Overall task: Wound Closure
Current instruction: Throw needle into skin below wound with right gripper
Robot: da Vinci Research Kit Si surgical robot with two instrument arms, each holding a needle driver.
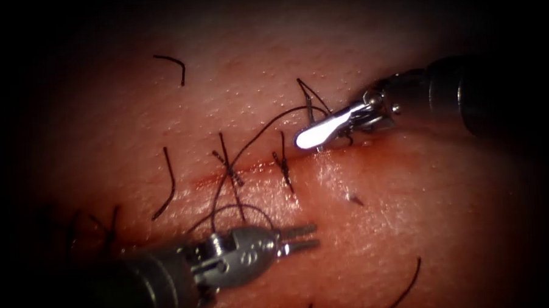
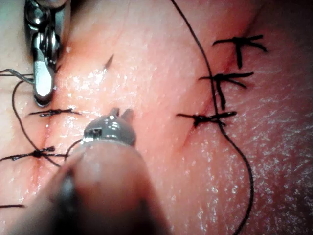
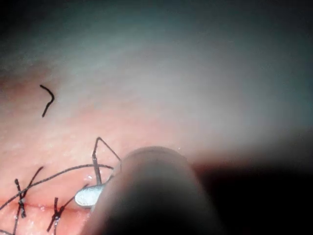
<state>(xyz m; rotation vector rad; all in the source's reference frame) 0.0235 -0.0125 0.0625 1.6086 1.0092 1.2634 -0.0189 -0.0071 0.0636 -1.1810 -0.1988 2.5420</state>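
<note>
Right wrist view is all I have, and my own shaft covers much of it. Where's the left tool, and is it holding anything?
Observer: The left tool is over the tissue in front of the cut, jaws open, holding nothing.
Operator: And my own jaws?
Observer: The right tool is over the right part of the cut, jaws shut on the needle. I cannot tell where along its curve, or whether it is in the tissue.
Operator: Where does the thread go?
Observer: The thread arcs left from the needle, crosses the cut and loops beside the left tool.
</note>
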